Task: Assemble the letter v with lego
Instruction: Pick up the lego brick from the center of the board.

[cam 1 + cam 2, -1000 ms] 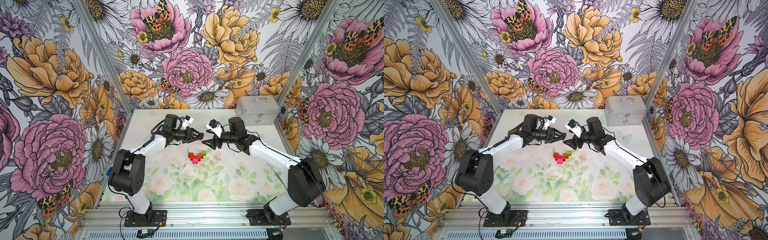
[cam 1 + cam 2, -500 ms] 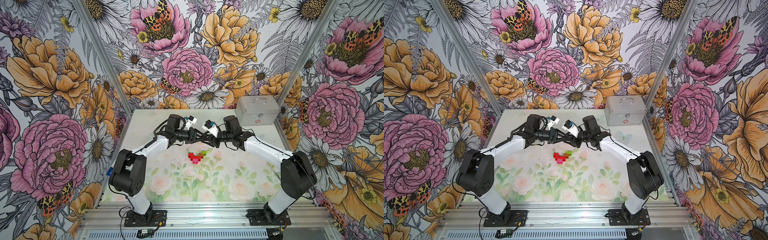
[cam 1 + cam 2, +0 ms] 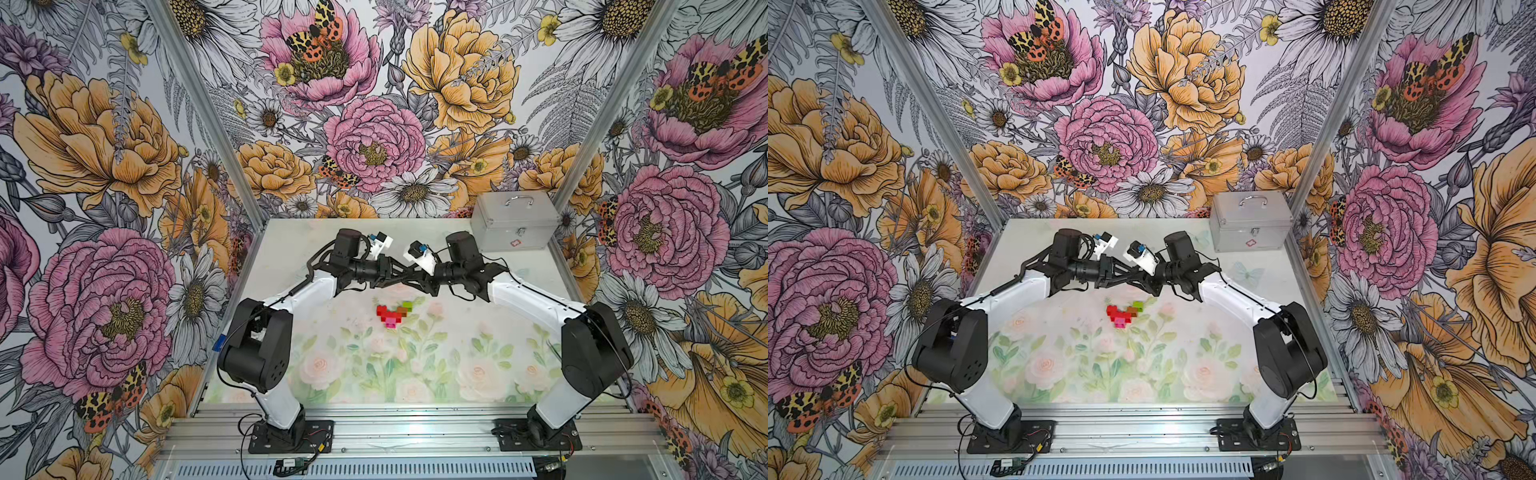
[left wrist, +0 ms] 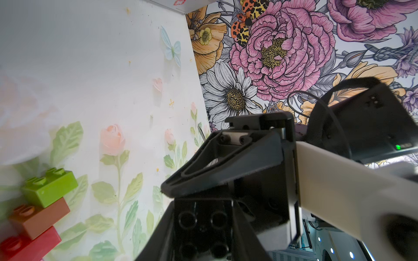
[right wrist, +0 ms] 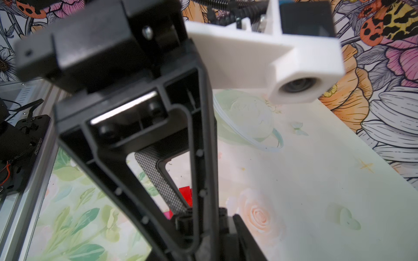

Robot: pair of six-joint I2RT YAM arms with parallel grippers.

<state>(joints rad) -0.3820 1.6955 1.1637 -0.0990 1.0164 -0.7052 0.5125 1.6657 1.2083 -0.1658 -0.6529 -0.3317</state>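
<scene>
Red cross-outline sign on silver case (image 3: 515, 226), small white serial print on black base plate (image 5: 39, 135), unreadable

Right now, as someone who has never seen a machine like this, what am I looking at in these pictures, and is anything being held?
These are two white-and-black robot arms bolted to a rail, each ending in a two-fingered gripper. Two pictures come from one camera head looking down on everything; the other two come from small cameras on the arms' wrists. On the flower-printed tabletop lies a small figure of red, pink, brown and lime-green studded plastic bricks, and a silver metal case stands at the far corner. The left gripper and right gripper meet tip to tip above the table, with a small black studded brick between their fingers. The left one grips it; whether the right one actually grips it too, I cannot tell.
</scene>
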